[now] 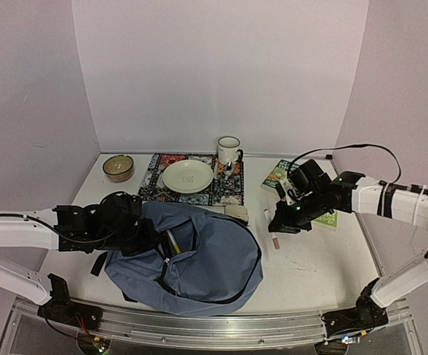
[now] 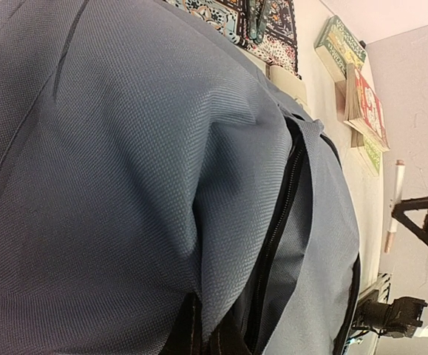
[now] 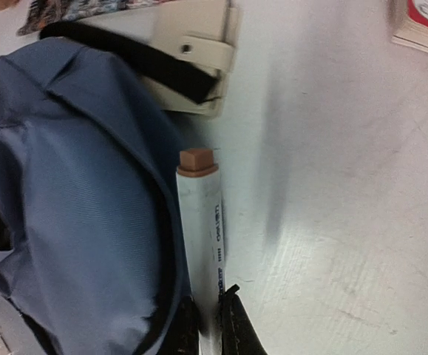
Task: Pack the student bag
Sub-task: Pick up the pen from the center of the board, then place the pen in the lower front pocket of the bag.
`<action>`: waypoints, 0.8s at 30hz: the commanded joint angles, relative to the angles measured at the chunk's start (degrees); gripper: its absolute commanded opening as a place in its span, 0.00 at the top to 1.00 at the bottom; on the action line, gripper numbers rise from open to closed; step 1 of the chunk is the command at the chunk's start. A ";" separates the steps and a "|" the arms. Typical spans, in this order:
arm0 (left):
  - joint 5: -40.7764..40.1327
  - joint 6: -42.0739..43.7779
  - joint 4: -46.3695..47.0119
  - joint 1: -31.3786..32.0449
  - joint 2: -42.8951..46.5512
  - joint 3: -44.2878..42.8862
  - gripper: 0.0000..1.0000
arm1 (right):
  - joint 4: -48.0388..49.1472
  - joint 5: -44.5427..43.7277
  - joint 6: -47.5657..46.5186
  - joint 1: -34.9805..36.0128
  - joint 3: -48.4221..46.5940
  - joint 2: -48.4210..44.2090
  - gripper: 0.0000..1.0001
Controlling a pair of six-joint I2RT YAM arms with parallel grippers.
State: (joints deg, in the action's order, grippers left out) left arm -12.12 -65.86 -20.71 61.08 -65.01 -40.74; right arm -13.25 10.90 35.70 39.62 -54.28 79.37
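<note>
While the student bag point(image 1: 206, 266) lies flat on the near left part of the desk point(image 1: 317, 266), its zipper mouth hangs open on the left side. From above you can see the whole blue bag and a thin light stick point(image 1: 173, 242) poking out of the mouth.

The left wrist camera is so close that it shows mostly blue cloth and the black zipper point(image 2: 276, 222). The left gripper point(image 1: 143, 237) sits right at the bag's left edge, by the mouth. It is squeezed tight, and a fold of the bag's cloth seems to be pinched in it.

The right gripper point(image 3: 215, 333) is just past the bag's right edge. Only its own camera shows the grip well. Its two fingers point(image 3: 236, 329) press close on the middle of a white marker point(image 3: 202, 237) with a brown cap. The marker runs along the bag's side. A beige case point(image 3: 199, 22) with a black strap point(image 3: 140, 55) across it lies just past the cap.

Farther back, the top view shows a patterned mat point(image 1: 154, 185) with a plate point(image 1: 188, 176) on it. A mug point(image 1: 228, 150) stands at the mat's far right corner. A bowl point(image 1: 117, 168) sits to the left and books point(image 1: 279, 176) to the right.
</note>
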 commanded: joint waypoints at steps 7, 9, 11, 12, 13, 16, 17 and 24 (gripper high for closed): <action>-0.89 1.15 1.92 0.02 0.08 -4.06 1.00 | 10.56 9.99 11.26 10.30 -4.96 2.43 1.00; -0.98 1.31 1.94 0.01 0.08 -4.38 1.00 | 12.44 11.21 12.52 12.31 -6.12 4.47 1.00; -0.95 1.54 1.94 0.00 -0.11 -4.76 1.00 | 14.08 12.03 13.75 14.38 -7.66 6.66 1.00; -0.88 1.63 1.93 0.00 -0.23 -4.95 1.00 | 14.93 12.65 14.26 15.29 -8.58 8.00 1.00; -0.77 1.69 1.96 0.00 -0.37 -5.14 1.00 | 15.66 13.34 14.70 16.19 -9.54 9.51 1.00; -0.26 1.85 2.30 0.00 -0.96 -5.69 1.00 | 16.92 15.14 15.17 18.39 -12.73 14.36 1.00; -0.06 1.98 2.45 0.00 -1.11 -5.88 1.00 | 17.16 15.41 15.29 18.79 -13.61 15.79 1.00; 1.64 2.47 3.52 0.09 -1.78 -6.63 1.00 | 19.91 17.49 17.25 19.65 -19.41 23.55 1.00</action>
State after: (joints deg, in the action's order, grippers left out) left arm -11.50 -64.44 -21.06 61.08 -66.94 -43.44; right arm 4.59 25.92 51.23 59.38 -68.89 99.89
